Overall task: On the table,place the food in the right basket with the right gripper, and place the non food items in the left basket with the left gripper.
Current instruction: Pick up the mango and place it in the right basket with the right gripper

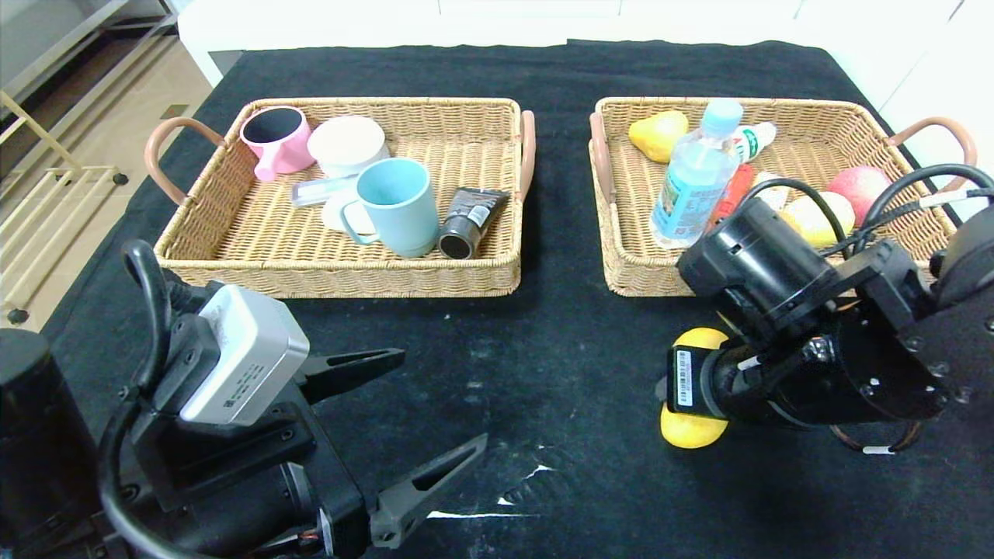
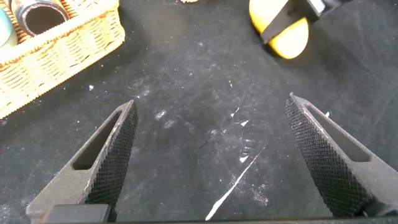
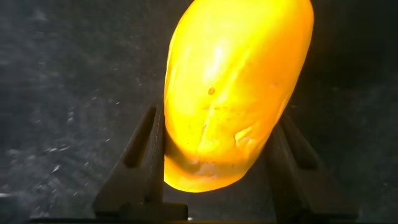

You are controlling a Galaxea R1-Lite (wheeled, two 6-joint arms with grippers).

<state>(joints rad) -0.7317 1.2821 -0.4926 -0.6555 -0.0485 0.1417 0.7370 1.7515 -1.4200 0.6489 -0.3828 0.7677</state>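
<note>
The black two-fingered left tool [image 1: 404,435] hangs idle and spread wide over the black-clothed desk [image 1: 543,349]. To its right, the black right tool [image 3: 217,162], angled low, clamps the long yellow mango [image 3: 236,87] around its middle; it could pivot and slip during lifting.

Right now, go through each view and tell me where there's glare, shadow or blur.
Head view: soft overhead light, the baskets cast dark shadows on the table, and the white surface beyond it is washed out. Left wrist view: even light, the white scuffs between the left end effector prongs look sharp. Right wrist view: the mango between the right end effector prongs glares bright and soft-edged; the cloth around it is dim.
</note>
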